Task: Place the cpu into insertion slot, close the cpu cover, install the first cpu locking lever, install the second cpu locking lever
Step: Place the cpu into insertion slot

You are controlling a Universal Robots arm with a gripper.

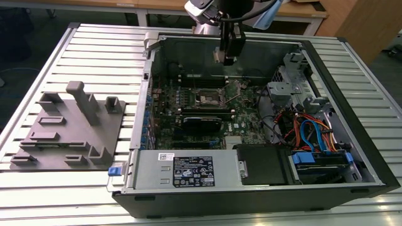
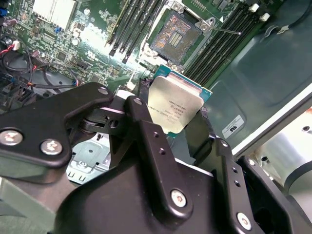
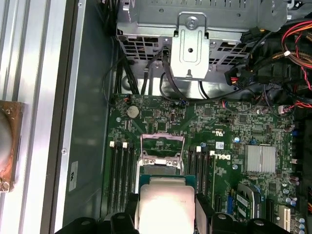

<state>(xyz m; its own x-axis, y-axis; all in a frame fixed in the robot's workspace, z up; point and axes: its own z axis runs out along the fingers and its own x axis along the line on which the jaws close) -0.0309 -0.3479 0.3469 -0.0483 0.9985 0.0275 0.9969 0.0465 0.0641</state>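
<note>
End effector (image 2: 171, 117) points down (clamped on the cpu (image 2: 178, 100)) near the insertion slot (image 2: 175, 31).

The cpu (image 2: 176, 107) has a dull, satin silver metal top (its edge is teal-green board). The jaws are matt black with bright steel screw heads. The insertion slot (image 2: 175, 36) shows a fine coppery pin field inside a grey metal frame, set in glossy green circuit board (image 2: 92, 29). The worktop (image 1: 94, 47) is pale ribbed metal.
</note>
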